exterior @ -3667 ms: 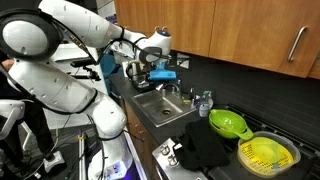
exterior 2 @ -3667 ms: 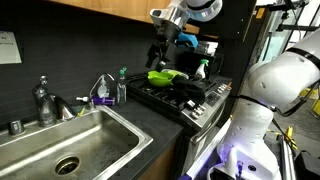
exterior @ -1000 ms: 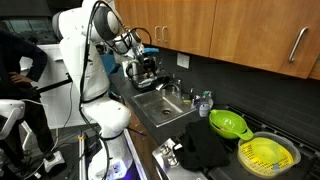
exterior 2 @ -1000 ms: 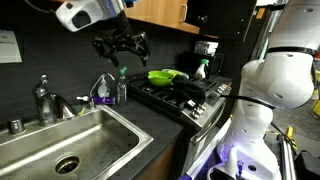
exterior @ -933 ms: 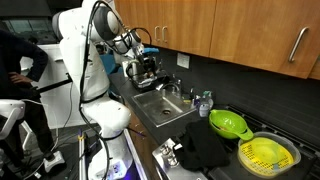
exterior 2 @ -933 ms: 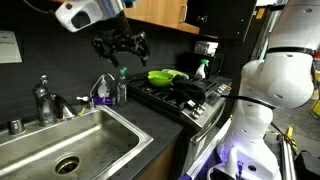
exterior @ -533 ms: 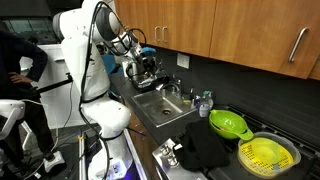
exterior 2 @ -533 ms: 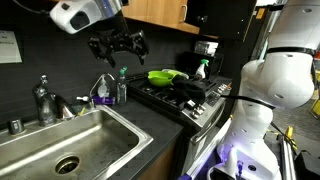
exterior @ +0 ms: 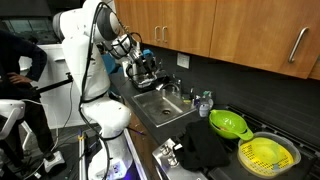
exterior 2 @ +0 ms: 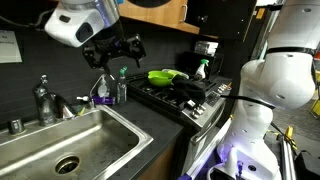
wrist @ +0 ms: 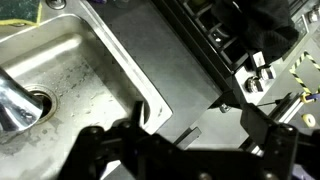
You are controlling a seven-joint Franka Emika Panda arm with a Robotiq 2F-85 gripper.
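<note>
Gripper: black two-finger gripper (exterior 2: pixel 116 52) hangs above the front part of the sink, not over the faucet; also seen at (exterior: pixel 143 66) and along the bottom of the wrist view (wrist: pixel 185 150).
Jaws: spread wide, nothing between them.
Change: 3.7 s ago the gripper was already at the sink end; it has since moved a little away from the stove. Since 0.5 s ago it has shifted only a little further that way.
Faucet: curved chrome faucet (exterior 2: pixel 104 84), behind the gripper, towards the wall, not touched.
Faucet axis: stands upright, arches over, spout end pointing down at the basin.
Faucet look: shiny, thin, hooked.
Bottle: clear bottle with green cap (exterior 2: pixel 122 86), upright, just beside the faucet on the stove side.
Purple item: small purple thing (exterior 2: pixel 103 99) at the faucet's foot; too small to tell what.
Sink: stainless steel sink basin (exterior 2: pixel 100 135), (wrist: pixel 70 60).
Second fitting: chrome tap (exterior 2: pixel 42 100), well apart from the gripper.
Counter: dark grey counter (wrist: pixel 165 80) between sink and stove.
Stove: black stove (exterior 2: pixel 185 100) carrying a green colander (exterior 2: pixel 165 76), (exterior: pixel 228 124).
</note>
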